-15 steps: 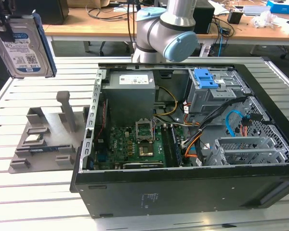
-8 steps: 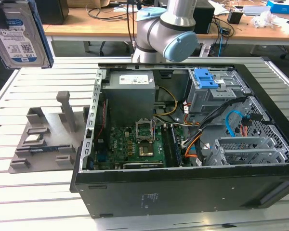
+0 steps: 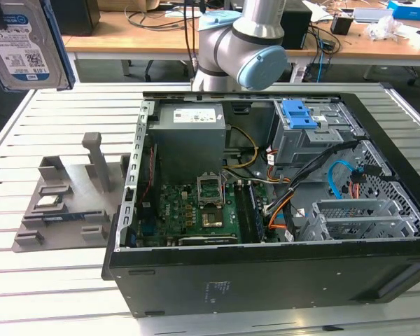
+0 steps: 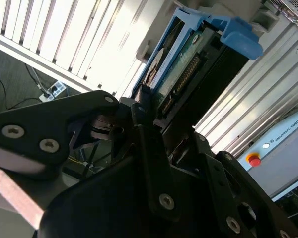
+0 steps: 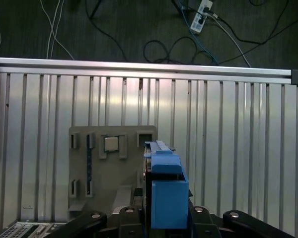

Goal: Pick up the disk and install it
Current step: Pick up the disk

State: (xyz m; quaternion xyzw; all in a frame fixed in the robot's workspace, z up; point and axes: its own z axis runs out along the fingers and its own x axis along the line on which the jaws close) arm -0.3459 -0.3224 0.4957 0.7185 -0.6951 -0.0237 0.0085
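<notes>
Slatted aluminium makes up the desk [image 3: 56,294] in the exterior view, and wooden benches strewn with cables stand behind it. An open black computer case [image 3: 266,280] lies on the slats, showing its grey power supply [image 3: 189,133], green motherboard [image 3: 196,210] and a drive cage with a blue latch [image 3: 299,115]. Towards the exterior view's left, a grey holder [image 3: 63,224] sits beside the case with 1 square chip [image 3: 50,201] in a pocket. The disk [image 3: 21,42] is raised well above the desk at that view's upper left. Its white-and-blue label faces the camera and a blue bracket runs along its edge. The arm [image 3: 241,42] rises behind the case.

The second wrist view shows the black fingers [image 4: 137,113] clenched on the disk [image 4: 188,64], 1 on each side of it. The disk's connector edge and green circuit board face this camera, and the desk's slats lie beyond. A red push-button [image 4: 254,159] sits on a pale box.

Looking down in the first wrist view, the disk [image 5: 166,183] appears edge-on, gripped between 2 fingers [image 5: 196,214]. It hangs clear of the desk, above the grey holder [image 5: 89,188] and its chip [image 5: 111,144]. Past the desk's edge, cables and a power strip [image 5: 201,17] lie on the floor.
</notes>
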